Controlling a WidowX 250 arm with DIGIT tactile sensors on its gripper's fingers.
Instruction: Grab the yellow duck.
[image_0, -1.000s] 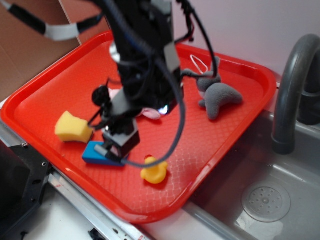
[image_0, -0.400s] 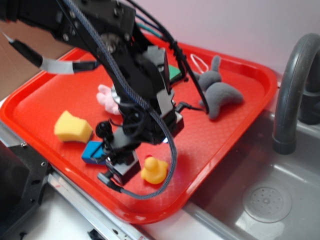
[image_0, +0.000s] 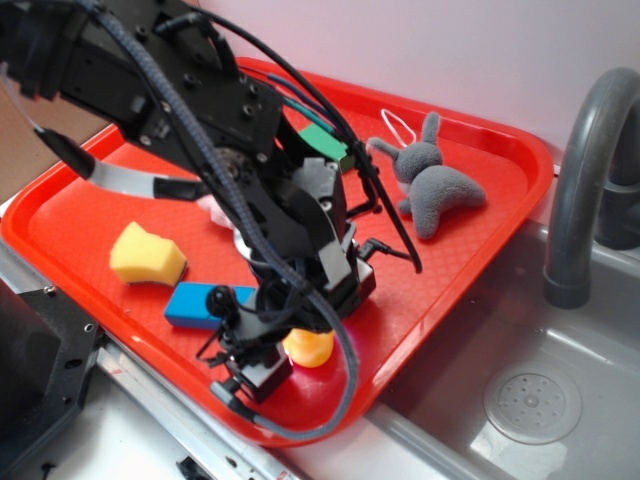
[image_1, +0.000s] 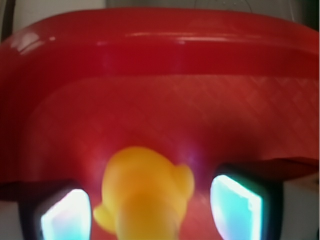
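On the left part of the red tray (image_0: 70, 215) lies a pale-yellow sponge piece (image_0: 146, 254). Just to the right of it, nearer to the front rim, there is a blue block (image_0: 192, 304); its right end is hidden behind the black arm.

In the middle, the gripper (image_0: 262, 368) is lowered close to the front rim of the tray. The yellow duck (image_0: 310, 347) sits on the tray floor directly at the gripper, on its right side in the exterior view, and the gripper body covers part of the duck. In the wrist view the yellow duck (image_1: 142, 192) is between the two fingers (image_1: 237, 202), which stand apart on both sides of it. The left finger looks a little away from the duck, and the right one also shows a thin gap, so the jaws are spread and not closed on the duck. The picture is blurred, so contact cannot be judged exactly.

Behind the arm a small pink toy (image_0: 215, 208) is partly visible, and a green piece (image_0: 322, 139) too. Further right lies a grey plush bunny (image_0: 432, 183), well apart from the duck. At the far right there is a grey sink (image_0: 520, 400) with a dark faucet (image_0: 580, 170).
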